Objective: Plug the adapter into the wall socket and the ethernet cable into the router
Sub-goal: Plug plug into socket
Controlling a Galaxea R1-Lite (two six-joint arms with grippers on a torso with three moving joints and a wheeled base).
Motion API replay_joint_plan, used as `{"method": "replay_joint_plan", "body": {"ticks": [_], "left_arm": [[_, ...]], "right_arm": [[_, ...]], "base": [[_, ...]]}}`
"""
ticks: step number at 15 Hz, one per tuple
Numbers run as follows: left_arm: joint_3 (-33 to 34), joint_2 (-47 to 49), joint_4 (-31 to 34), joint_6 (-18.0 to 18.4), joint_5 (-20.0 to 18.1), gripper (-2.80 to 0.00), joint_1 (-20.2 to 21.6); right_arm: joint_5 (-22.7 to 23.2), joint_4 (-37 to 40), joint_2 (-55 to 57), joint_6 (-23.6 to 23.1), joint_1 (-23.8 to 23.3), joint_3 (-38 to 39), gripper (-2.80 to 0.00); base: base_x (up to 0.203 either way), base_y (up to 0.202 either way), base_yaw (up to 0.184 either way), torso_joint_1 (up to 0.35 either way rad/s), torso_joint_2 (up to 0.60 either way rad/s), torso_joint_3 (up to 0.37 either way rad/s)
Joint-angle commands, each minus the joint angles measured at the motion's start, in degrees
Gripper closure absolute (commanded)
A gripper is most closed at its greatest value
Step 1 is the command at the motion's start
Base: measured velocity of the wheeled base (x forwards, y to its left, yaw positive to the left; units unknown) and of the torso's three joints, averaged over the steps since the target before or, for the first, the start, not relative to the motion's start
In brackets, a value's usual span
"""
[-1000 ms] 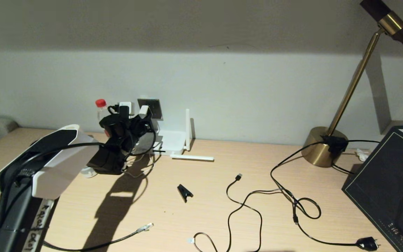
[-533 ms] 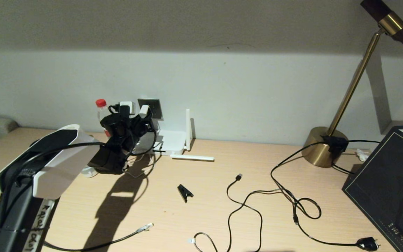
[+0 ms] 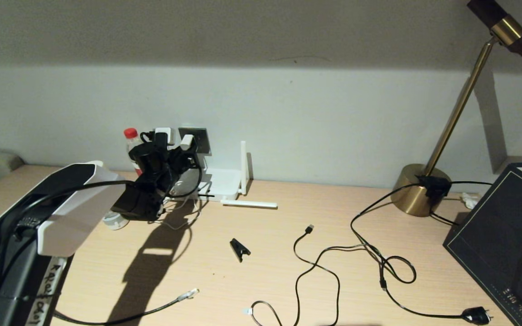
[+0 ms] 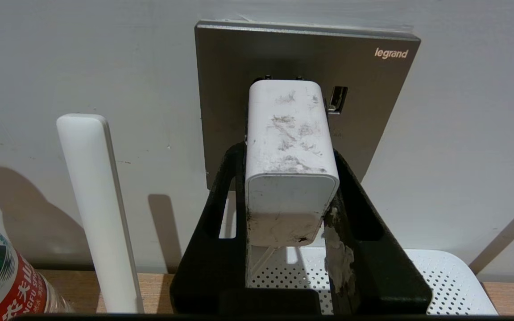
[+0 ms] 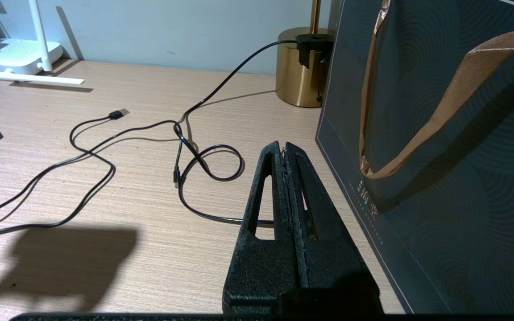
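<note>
Gripping the adapter (image 4: 289, 165) between its black fingers, the left gripper (image 4: 289, 209) holds it up against the grey Legrand wall socket (image 4: 373, 107) at about ten o'clock on the desk, directly above the white router (image 3: 221, 183). The right gripper (image 5: 285, 154) is clenched on nothing over the desk, beside a dark paper bag (image 5: 440, 178). Down at seven o'clock lies the ethernet cable (image 3: 152, 311).

Left claw (image 3: 184, 147) holding white adapter (image 3: 187, 141) at grey wall socket (image 3: 199, 138), router (image 3: 223, 183) just beside
</note>
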Motion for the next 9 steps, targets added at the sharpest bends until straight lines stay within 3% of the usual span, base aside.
{"method": "replay_joint_plan", "body": {"ticks": [1,9], "left_arm": [[-0.02,-0.36,-0.67,0.06,-0.01,0.0,0.14],[0.18,-1.78,1.54,0.06,-1.27,0.0,1.13]], "right_arm": [[0.02,-0.05,0.06,-0.04,0.02,2.02,0.0],[0.02,-0.05,0.06,-0.04,0.02,2.02,0.0]], "base": [[0.0,0.0,0.0,0.0,0.0,0.0],[0.0,0.0,0.0,0.0,0.0,0.0]]}}
